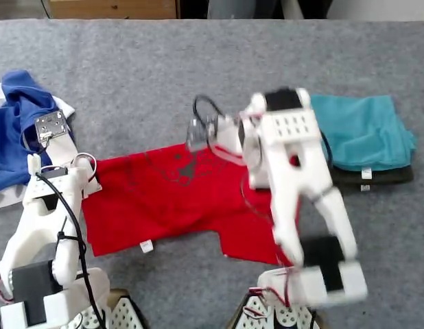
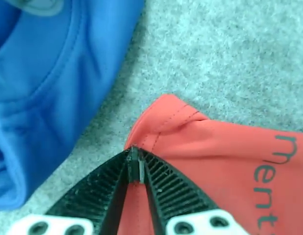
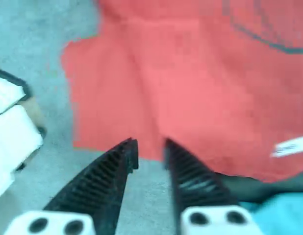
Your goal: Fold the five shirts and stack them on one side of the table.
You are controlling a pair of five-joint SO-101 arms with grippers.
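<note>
Red shirt (image 1: 164,199) corner nipped in L claw (image 2: 137,157); R claw (image 3: 150,148) spread, at its edge.

Matt, smooth cloth — red shirt (image 2: 215,161); table (image 2: 230,58) seemingly rough felt.

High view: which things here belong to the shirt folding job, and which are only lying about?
Job: red shirt; blue shirt; teal shirt folded on a dark shirt; left gripper shut on the red shirt; right gripper, open.
Lying about: wooden piece beyond the table.
</note>
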